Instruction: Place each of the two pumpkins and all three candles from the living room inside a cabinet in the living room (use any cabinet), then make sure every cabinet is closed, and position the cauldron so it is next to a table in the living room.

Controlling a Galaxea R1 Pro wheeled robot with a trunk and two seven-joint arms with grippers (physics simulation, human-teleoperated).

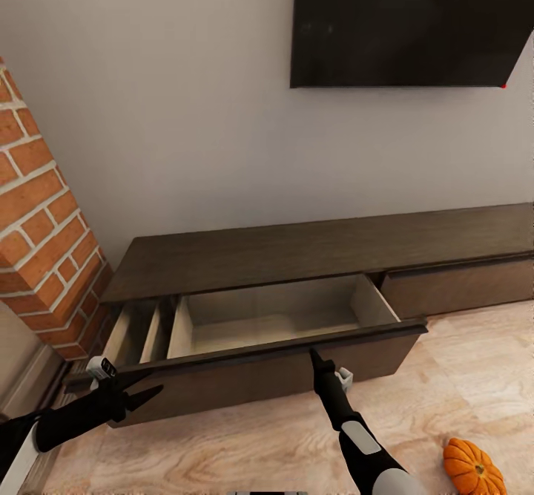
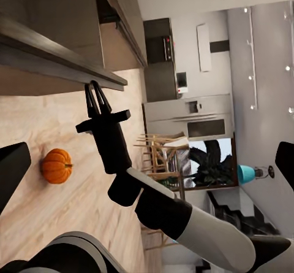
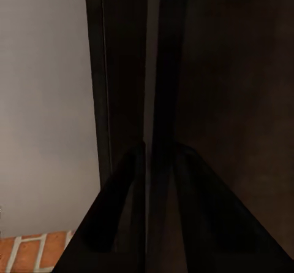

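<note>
- From the head camera I see the cabinet against the wall with its wide left drawer pulled out; the pale inside holds nothing I can make out.
- My right end effector sits at the top edge of that drawer front, fingers close together; the right wrist camera shows its two dark fingers straddling a thin dark edge, so it looks pinched on the drawer front.
- My left end effector hangs low in front of the drawer's left end, fingers spread apart.
- One pumpkin lies on the wooden floor, to the right of my right arm.
- The left wrist camera adds the pumpkin side-on and a kitchen with wooden chairs far behind.
- A dark screen hangs above; brick column at left.
</note>
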